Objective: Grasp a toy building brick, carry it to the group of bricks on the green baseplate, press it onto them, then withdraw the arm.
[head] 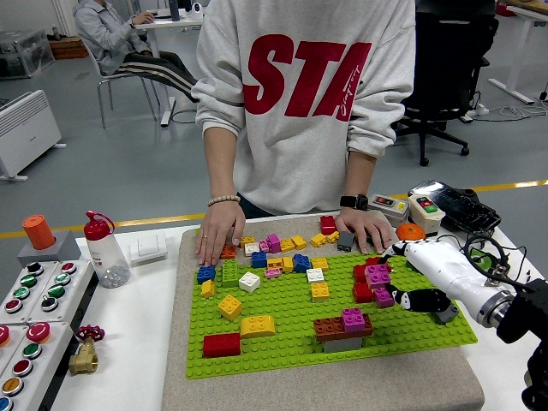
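Observation:
The green baseplate (282, 338) lies on a grey mat and carries several scattered bricks. My right hand (390, 276), white with black fingers, reaches in from the right and is shut on a magenta brick (378, 274). It holds that brick at a cluster of red bricks (362, 292) on the plate's right part; whether they touch I cannot tell. Another magenta brick (384, 298) sits just below the hand. A brown group topped by a magenta brick (343, 325) stands nearer the front. My left arm is out of sight.
A person stands at the far side with both hands on the mat, one (217, 241) by the loose bricks at the left, the other (363, 228) at the right. A button panel (30, 312), a bottle (106, 251) and a brass valve (83, 354) sit left. Cables (492, 257) lie right.

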Robot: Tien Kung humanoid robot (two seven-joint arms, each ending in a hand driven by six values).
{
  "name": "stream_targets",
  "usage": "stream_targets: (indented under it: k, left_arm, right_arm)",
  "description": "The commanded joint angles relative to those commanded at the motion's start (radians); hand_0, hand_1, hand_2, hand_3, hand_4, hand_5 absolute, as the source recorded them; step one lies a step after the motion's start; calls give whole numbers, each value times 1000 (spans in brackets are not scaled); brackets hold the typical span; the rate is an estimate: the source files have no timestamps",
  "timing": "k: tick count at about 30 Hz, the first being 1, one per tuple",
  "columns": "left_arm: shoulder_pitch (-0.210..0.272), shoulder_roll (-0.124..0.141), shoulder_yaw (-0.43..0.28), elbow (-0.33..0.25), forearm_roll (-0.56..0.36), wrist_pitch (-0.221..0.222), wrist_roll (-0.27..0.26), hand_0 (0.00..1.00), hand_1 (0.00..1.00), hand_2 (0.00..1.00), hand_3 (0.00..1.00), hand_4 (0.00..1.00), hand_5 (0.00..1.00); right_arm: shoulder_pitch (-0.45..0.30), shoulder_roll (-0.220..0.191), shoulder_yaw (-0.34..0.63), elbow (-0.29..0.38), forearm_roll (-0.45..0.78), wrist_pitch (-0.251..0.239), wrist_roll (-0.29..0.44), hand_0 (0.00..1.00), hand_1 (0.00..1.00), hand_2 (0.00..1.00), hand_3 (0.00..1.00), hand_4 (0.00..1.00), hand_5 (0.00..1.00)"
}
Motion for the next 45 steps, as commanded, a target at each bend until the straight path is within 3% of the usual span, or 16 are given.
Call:
stream_targets:
  k: [1, 13, 24, 45]
  left_arm:
    - [0, 0, 0, 0, 0, 0, 0, 726, 736, 819, 703, 492, 998]
    - [3, 0, -5, 0, 8, 3, 2, 725, 737, 819, 705, 493, 998]
    - [5, 0, -5, 0, 12, 4, 0, 725, 735, 817, 706, 493, 998]
    - [4, 0, 7, 0, -3, 2, -6, 722, 730, 817, 706, 492, 998]
  right_arm:
    - [5, 4, -3, 9, 14, 4, -4, 998, 904, 939, 537, 513, 170]
    - [94, 56, -86, 39, 134, 75, -67, 998, 922, 955, 539, 520, 179]
    - [177, 108, -162, 0, 133, 123, -144, 998, 923, 957, 543, 525, 181]
    - [187, 130, -231, -62, 98, 130, -180, 998, 925, 956, 548, 544, 210]
